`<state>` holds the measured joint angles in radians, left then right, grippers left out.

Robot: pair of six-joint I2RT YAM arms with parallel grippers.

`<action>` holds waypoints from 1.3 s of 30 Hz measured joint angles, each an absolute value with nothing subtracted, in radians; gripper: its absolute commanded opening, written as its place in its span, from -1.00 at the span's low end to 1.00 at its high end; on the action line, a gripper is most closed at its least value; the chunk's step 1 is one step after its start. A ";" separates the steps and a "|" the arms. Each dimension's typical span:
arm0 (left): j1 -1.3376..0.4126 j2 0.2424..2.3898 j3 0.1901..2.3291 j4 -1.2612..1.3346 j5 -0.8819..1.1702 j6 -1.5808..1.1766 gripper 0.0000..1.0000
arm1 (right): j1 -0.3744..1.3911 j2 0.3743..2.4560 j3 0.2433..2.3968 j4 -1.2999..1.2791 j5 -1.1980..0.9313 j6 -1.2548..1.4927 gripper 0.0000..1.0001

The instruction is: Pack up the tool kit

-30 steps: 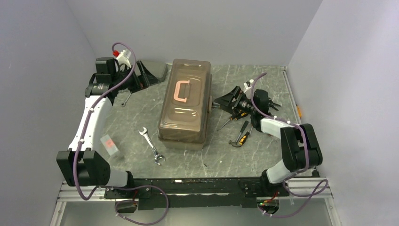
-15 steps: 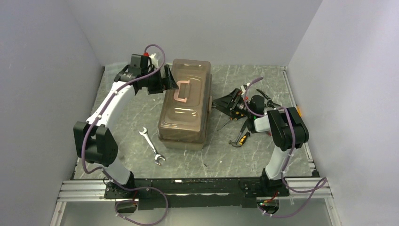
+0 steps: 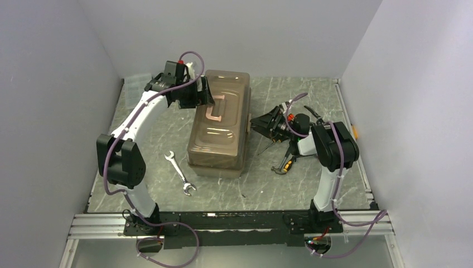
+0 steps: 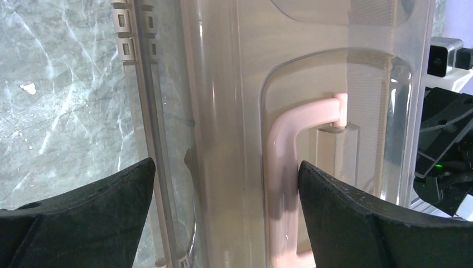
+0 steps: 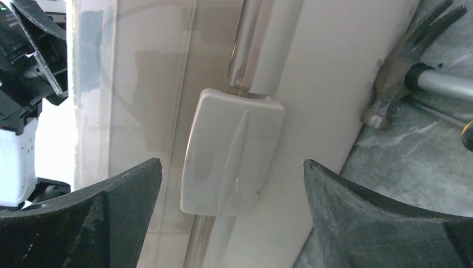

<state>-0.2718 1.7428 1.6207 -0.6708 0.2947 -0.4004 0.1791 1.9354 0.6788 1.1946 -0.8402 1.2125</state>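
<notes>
**Desk:** Roughly, what did the count come to?

**Photographer:** One toolbox [image 3: 218,125] stood mid-table [image 3: 318,100] with its lid shut. There were two arms. One wrench [image 3: 180,173] lay beside the box's near-left corner, and at least one hammer [image 3: 283,166] lay to its right.

**Desk:** The grippers?

**Photographer:** The left gripper [image 4: 223,187] hung wide open over the lid at the pink handle [image 4: 281,162], gripping nothing. The right gripper [image 5: 231,167] gaped as wide, empty, facing the side latch [image 5: 223,184].

**Desk:** Anything unclear?

**Photographer:** The right arm covered the tools behind it, so the screwdrivers couldn't be counted.
</notes>
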 measured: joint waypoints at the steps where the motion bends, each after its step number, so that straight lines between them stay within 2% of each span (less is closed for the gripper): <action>1: -0.272 1.743 1.621 -0.671 0.295 -0.400 0.83 | 0.181 1.948 0.686 1.206 -0.840 1.218 0.99; 6: -0.273 1.743 1.616 -0.660 0.304 -0.393 0.71 | 0.200 1.990 0.702 1.227 -0.839 1.239 0.99; 10: -0.216 1.725 1.516 -0.545 0.451 -0.420 0.74 | 0.214 1.991 0.714 1.228 -0.838 1.239 0.99; 14: -0.156 1.710 1.460 -0.484 0.539 -0.431 0.66 | 0.224 1.991 0.728 1.250 -0.837 1.254 0.99; 24: -0.014 1.718 1.375 -0.385 0.752 -0.459 0.63 | 0.252 2.051 0.788 1.365 -0.840 1.352 0.91; 31: -0.007 1.726 1.386 -0.398 0.767 -0.453 0.62 | 0.279 2.054 0.850 1.435 -0.847 1.421 0.78; 33: -0.006 1.726 1.386 -0.398 0.767 -0.453 0.62 | 0.281 2.060 0.858 1.453 -0.847 1.451 0.69; 39: 0.004 1.729 1.391 -0.410 0.768 -0.449 0.62 | 0.279 2.106 0.877 1.475 -0.843 1.567 0.63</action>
